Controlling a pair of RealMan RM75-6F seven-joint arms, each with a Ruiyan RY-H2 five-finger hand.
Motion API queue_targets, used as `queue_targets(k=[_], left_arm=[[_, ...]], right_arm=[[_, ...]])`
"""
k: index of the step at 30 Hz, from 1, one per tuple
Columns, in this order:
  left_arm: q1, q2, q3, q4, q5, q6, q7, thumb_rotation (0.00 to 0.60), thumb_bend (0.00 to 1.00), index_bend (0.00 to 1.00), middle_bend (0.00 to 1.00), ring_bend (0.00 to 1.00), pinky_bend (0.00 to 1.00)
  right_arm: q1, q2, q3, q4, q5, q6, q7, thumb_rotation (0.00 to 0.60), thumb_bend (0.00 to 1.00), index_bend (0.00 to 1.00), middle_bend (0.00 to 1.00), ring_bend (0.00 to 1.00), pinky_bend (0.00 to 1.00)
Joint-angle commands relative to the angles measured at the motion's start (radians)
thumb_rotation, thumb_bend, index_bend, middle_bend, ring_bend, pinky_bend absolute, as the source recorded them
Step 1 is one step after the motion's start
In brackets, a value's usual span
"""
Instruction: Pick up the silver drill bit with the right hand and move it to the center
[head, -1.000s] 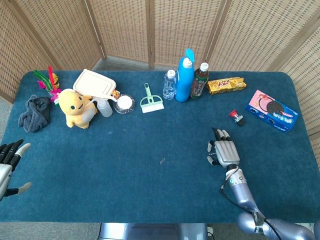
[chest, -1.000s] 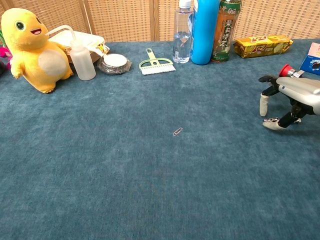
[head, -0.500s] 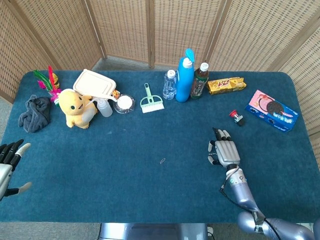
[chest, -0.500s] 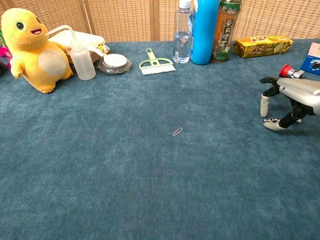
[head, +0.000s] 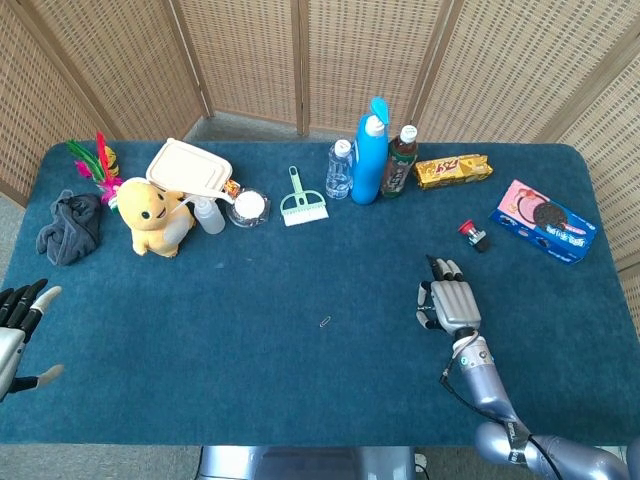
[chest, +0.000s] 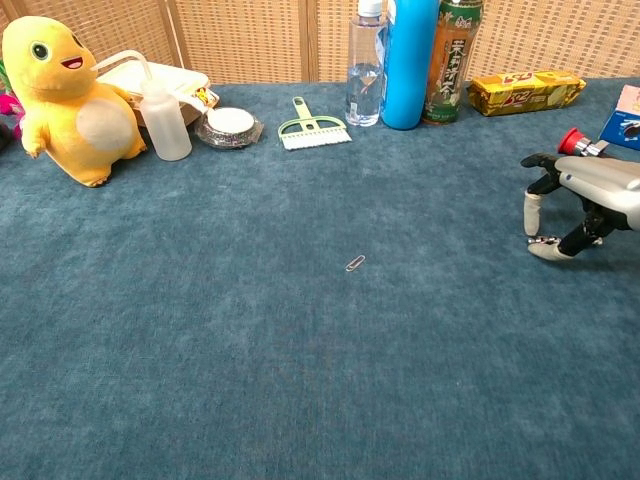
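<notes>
Head view: right hand (head: 448, 303) rested palm-down on the blue surface (head: 250, 360), fingers apart, holding nothing. Silver drill bit (head: 473, 235) (red-capped) lay beyond it, toward the cookie box (head: 546, 221), not touching. Left hand (head: 18, 325) sat at the surface's left edge, fingers spread, empty.

Chest view: right hand (chest: 585, 200) rested on the surface, fingers (chest: 533, 211) angled downward; drill bit (chest: 577, 143) just behind. Paperclip (chest: 355, 263) lay mid-surface.

Tabletop (head: 300, 380): matt blue cloth, short nap. Screen (head: 350, 50) behind: woven cane, wood frames. Right hand (head: 448, 303): smooth silver metal w/ black parts. Toy (chest: 60, 95): yellow plush. Tall bottle (head: 370, 150): glossy blue plastic. Rag (head: 70, 228): grey cloth.
</notes>
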Motion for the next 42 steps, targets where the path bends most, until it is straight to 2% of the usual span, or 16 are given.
queue_targets(k=[1, 5, 10, 42], left_arm=[[0.001, 0.000, 0.000, -0.001, 0.001, 0.001, 0.001, 0.600, 0.17, 0.03, 0.00, 0.00, 0.00], [0.001, 0.000, 0.001, -0.001, 0.002, 0.001, 0.002, 0.600, 0.17, 0.03, 0.00, 0.00, 0.00], [0.001, 0.001, 0.000, -0.001, -0.001, 0.000, 0.001, 0.600, 0.17, 0.03, 0.00, 0.00, 0.00], [0.002, 0.004, 0.001, -0.003, 0.001, 0.001, -0.004, 0.600, 0.17, 0.03, 0.00, 0.00, 0.00]], right_arm=[[0.002, 0.002, 0.001, -0.003, 0.003, -0.001, -0.002, 0.600, 0.34, 0.56, 0.00, 0.00, 0.00], [0.004, 0.003, 0.001, -0.005, 0.009, -0.006, -0.008, 0.600, 0.36, 0.55, 0.00, 0.00, 0.00], [0.009, 0.008, 0.003, -0.010, 0.022, -0.014, -0.015, 0.600, 0.38, 0.48, 0.00, 0.00, 0.00], [0.022, 0.003, -0.008, -0.015, 0.060, -0.012, -0.055, 0.600, 0.40, 0.58, 0.00, 0.00, 0.00]])
